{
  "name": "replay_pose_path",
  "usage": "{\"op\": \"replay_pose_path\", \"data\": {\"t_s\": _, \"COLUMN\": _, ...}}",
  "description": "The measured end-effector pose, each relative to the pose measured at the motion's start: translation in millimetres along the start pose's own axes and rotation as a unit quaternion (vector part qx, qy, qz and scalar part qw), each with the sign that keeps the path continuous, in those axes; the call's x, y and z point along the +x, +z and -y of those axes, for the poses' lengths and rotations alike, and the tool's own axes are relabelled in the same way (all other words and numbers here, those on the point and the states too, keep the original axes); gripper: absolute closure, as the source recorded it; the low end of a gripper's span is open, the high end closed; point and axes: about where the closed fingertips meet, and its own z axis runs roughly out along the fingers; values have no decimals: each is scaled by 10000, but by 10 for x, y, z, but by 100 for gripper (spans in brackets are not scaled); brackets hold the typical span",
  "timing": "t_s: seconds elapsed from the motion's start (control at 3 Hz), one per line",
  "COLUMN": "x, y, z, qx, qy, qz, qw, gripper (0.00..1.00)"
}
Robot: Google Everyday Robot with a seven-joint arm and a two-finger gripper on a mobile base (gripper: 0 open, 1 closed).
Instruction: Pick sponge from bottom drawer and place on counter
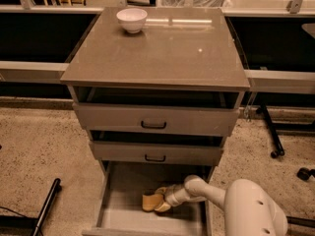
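The bottom drawer (118, 208) is pulled out at the foot of the grey cabinet. The yellow-tan sponge (149, 201) lies on its floor, near the middle. My gripper (161, 200) reaches into the drawer from the right, low over the floor and right against the sponge's right side. The white arm (246, 205) comes in from the lower right. The counter (162, 48) is the flat grey-brown top of the cabinet, well above the gripper.
A white bowl (131, 19) stands at the counter's back left corner. The two upper drawers (153, 120) with black handles stick out slightly above the bottom drawer. A black pole (47, 205) lies on the speckled floor at left, and chair casters (276, 151) are at right.
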Motion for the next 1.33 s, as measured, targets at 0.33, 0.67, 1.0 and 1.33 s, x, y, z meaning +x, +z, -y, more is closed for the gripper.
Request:
{"op": "replay_pose_path", "data": {"t_s": 0.33, "x": 3, "y": -17, "z": 0, "qx": -21, "qy": -8, "qz": 193, "qw": 9998, "gripper": 74}}
{"op": "replay_pose_path", "data": {"t_s": 0.67, "x": -559, "y": -573, "z": -132, "qx": 101, "qy": -616, "qz": 1024, "qw": 9928, "gripper": 100}}
{"op": "replay_pose_path", "data": {"t_s": 1.0, "x": -815, "y": -1527, "z": 0, "qx": 796, "qy": -1202, "qz": 792, "qw": 9864, "gripper": 100}}
{"op": "replay_pose_path", "data": {"t_s": 1.33, "x": -1002, "y": -2511, "z": 194, "qx": 1798, "qy": -1366, "qz": 181, "qw": 9740, "gripper": 100}}
